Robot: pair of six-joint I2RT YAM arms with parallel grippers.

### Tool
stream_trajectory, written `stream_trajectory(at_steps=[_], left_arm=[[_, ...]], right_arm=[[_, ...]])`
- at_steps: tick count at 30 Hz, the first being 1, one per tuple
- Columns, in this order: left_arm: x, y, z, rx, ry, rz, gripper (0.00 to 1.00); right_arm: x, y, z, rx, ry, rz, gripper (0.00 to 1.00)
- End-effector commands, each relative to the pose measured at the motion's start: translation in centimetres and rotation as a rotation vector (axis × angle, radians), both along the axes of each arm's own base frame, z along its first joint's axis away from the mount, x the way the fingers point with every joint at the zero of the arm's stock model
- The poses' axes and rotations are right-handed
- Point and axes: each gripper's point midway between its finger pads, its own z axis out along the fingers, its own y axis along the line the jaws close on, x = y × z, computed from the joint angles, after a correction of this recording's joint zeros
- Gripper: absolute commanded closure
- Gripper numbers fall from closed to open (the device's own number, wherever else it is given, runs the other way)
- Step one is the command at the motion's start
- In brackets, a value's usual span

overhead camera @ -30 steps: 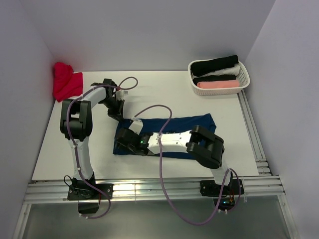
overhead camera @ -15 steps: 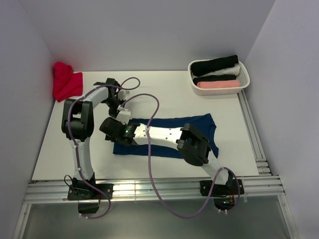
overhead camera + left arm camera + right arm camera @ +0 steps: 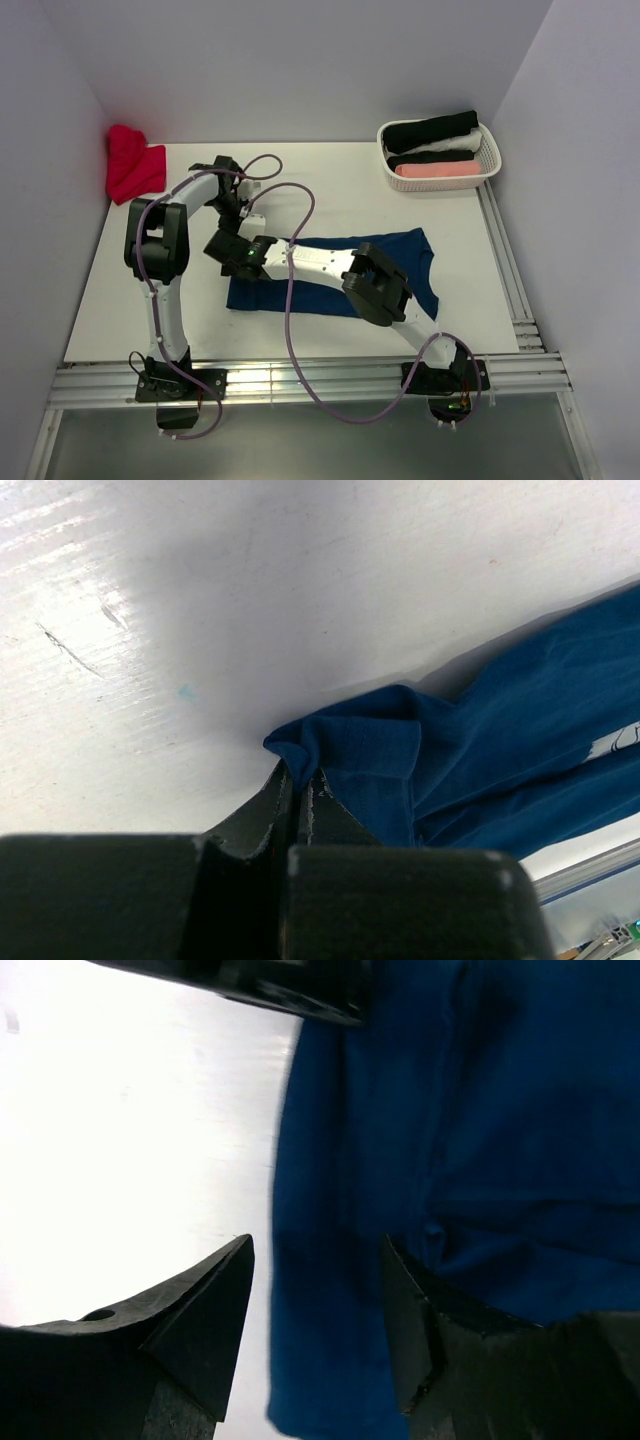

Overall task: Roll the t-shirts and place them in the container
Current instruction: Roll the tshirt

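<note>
Navy shirt (image 3: 400, 258): one, folded into a long band, lying flat at the table's (image 3: 340, 180) centre with its length running 9 to 3 o'clock in the top view. A scrap of pale print shows at the 3 o'clock edge of the left wrist view. Left gripper (image 3: 298, 780): jaws closed, pinching the shirt's bunched 10 o'clock corner, which rises in a small peak off the table. Right gripper (image 3: 318, 1245): jaws spread wide, holding nothing, poised over the shirt's 9 o'clock end, one finger above bare table and the other above cloth, just beside the left gripper. Red shirt (image 3: 133, 165): one, crumpled, at the table's 10 o'clock corner against the wall. Basket (image 3: 487, 165): white, at the 2 o'clock corner, holding two black rolls (image 3: 430, 130), a white roll (image 3: 440, 150) and a pink roll (image 3: 438, 170) side by side.
</note>
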Motion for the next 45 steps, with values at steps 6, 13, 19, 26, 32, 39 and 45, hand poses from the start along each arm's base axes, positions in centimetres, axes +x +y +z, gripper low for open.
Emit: stream_trajectory(at_steps=[6, 13, 19, 26, 32, 39, 45], left_arm=[[1.1, -0.6, 2.4, -0.005, -0.07, -0.007, 1.0], [1.0, -0.8, 2.4, -0.007, -0.071, -0.011, 1.0], [1.0, -0.9, 2.3, -0.006, -0.071, -0.013, 1.0], [0.9, -1.0, 2.4, -0.006, -0.072, -0.016, 1.0], [0.9, -0.9, 2.5, -0.005, -0.073, -0.021, 1.0], [1.3, -1.1, 3.3, -0.017, -0.093, -0.04, 0.96], [1.9, -1.7, 5.3, -0.06, -0.132, -0.067, 0.64]], right_arm=[[0.9, 0.6, 2.2, 0.012, -0.058, 0.001, 0.4], [1.1, 1.8, 1.0, 0.012, -0.041, 0.021, 0.44], [1.0, 2.0, -0.1, -0.008, -0.019, 0.025, 0.46], [0.8, 1.7, -1.5, -0.016, 0.01, 0.022, 0.59], [0.5, 1.3, -2.2, 0.02, 0.028, 0.027, 0.83], [1.2, 1.4, 0.3, 0.218, -0.001, 0.058, 0.97], [1.3, 1.0, 2.6, 0.395, -0.02, 0.064, 1.0]])
